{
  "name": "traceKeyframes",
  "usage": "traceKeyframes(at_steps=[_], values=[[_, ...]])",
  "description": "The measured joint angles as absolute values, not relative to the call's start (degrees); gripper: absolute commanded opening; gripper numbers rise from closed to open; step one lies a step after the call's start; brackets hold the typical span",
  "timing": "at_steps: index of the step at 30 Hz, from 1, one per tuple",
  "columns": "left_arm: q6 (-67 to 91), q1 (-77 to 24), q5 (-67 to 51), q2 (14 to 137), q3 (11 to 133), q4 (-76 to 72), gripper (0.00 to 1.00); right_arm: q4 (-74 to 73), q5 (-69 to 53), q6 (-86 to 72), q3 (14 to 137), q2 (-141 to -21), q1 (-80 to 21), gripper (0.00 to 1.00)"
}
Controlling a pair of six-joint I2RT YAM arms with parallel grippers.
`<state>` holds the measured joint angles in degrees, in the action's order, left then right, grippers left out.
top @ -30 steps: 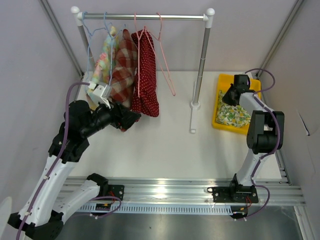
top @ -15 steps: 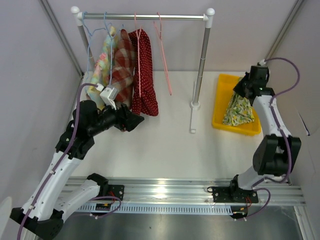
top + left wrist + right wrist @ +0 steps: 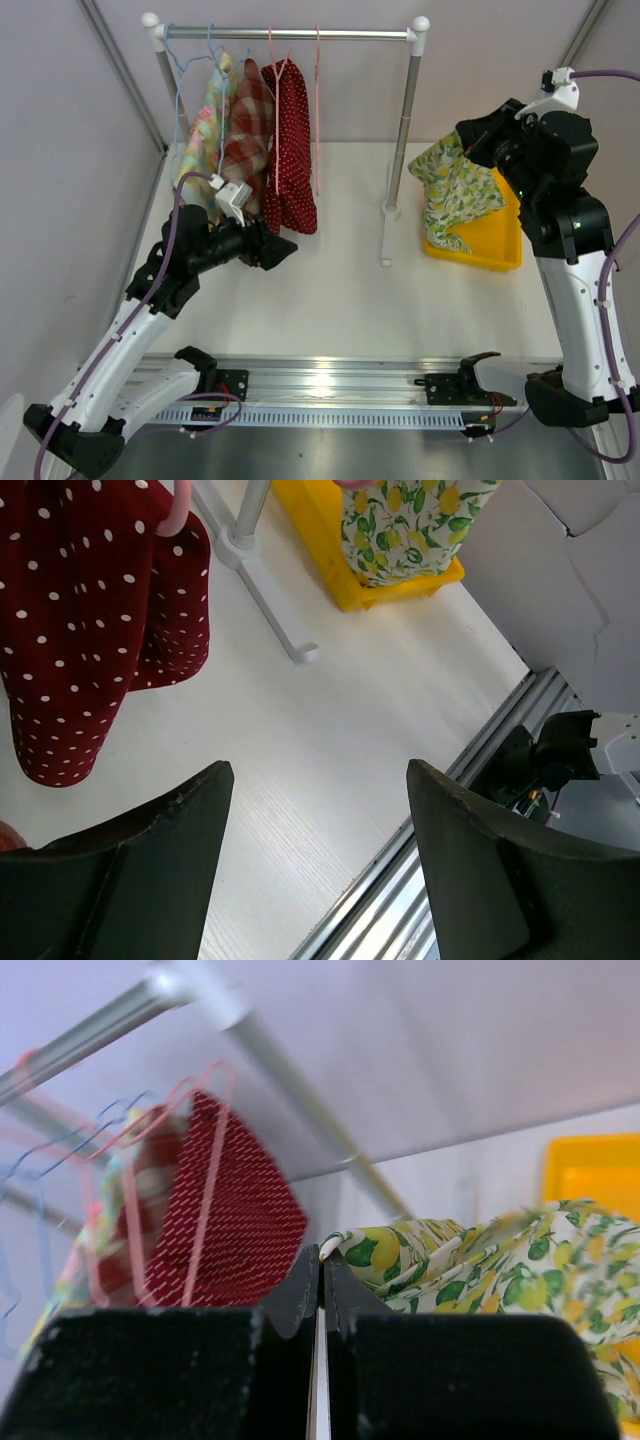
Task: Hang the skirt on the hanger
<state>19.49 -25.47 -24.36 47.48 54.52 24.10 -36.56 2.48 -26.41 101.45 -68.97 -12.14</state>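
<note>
Above the yellow plastic tray [image 3: 497,243], the right tool [image 3: 472,140] is pinched tight on the white lemon-print fabric skirt [image 3: 452,190], which 1 second ago lay in the tray and now hangs lifted. Carrying it to the empty pink wire hanger [image 3: 317,120] looks next. The left tool [image 3: 315,780] gapes wide, holding nothing.

A robotics lab cell, plainly, not a home or shop: a bare white desk [image 3: 340,300] boxed in by blank pale panels [image 3: 70,130], an aluminium rail [image 3: 340,380] bolted along its near edge (purple cables [image 3: 605,72] looping loose above it), a small tube clothes rack [image 3: 350,34] standing at the far edge, and a yellow plastic bin [image 3: 495,240] at the right edge
</note>
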Motion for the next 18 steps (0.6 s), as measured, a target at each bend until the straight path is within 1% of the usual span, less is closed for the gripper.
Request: traceKeyframes(at_steps=[4, 8, 11, 18], values=[[19.5, -26.1, -24.5, 47.5, 53.2, 22.5, 0.76, -39.7, 5.1, -24.9, 106.5, -69.1, -21.5, 0.00], [19.5, -26.6, -24.9, 47.6, 51.4, 21.0, 0.77, -41.0, 6.3, -23.5, 111.2, -69.7, -27.4, 0.00], [19.5, -27.0, -25.3, 47.7, 49.8, 20.1, 0.77, -41.5, 5.9, -23.0, 114.8, -70.1, -29.5, 0.00], [20.0, -28.0, -25.8, 49.2, 47.0, 17.4, 0.77, -41.7, 0.1, -23.1, 122.6, -70.7, -30.1, 0.00]])
